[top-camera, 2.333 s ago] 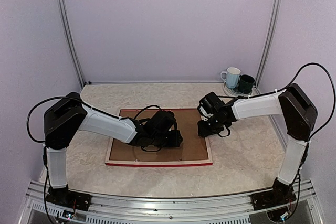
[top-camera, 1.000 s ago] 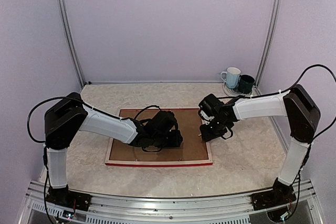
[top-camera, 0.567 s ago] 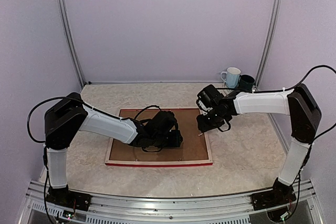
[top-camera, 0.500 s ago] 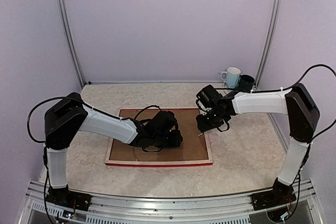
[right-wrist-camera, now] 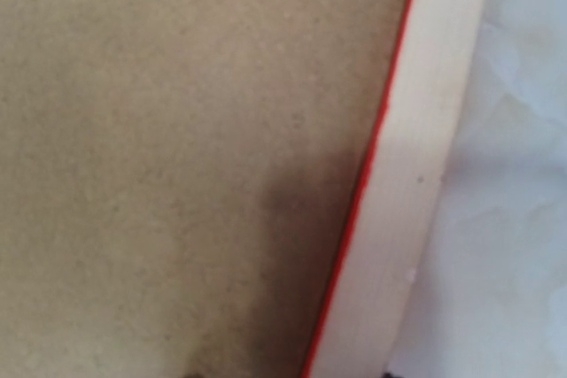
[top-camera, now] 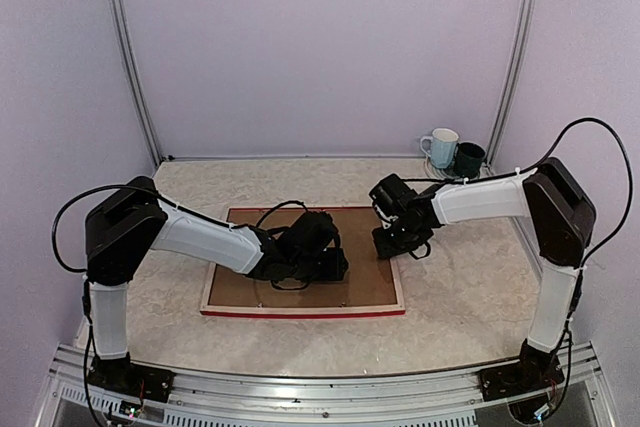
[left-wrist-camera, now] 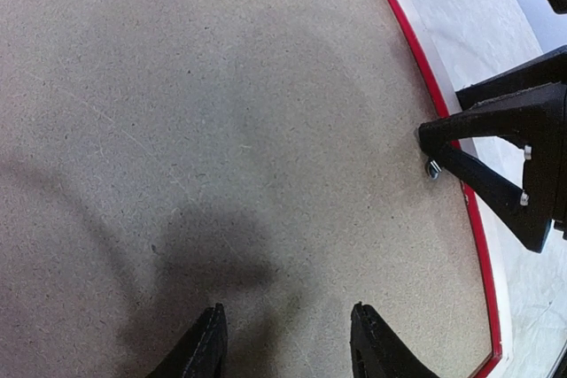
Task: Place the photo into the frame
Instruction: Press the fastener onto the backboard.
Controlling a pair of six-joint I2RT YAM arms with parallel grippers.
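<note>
the frame (top-camera: 300, 312) lies face down mid-table with the brown backing board (top-camera: 365, 282) seated inside; the photo is hidden, presumably beneath. left gripper (left-wrist-camera: 288, 343), jaws apart, pins the board flat while right gripper (top-camera: 384, 249), jaws apart, works a small metal tab (left-wrist-camera: 432, 168) at the right edge.

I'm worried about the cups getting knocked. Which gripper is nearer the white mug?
Right. The right gripper sits at the right edge of the frame, in front and left of the white mug; the left gripper is over the middle of the brown backing board, farther left.
</note>
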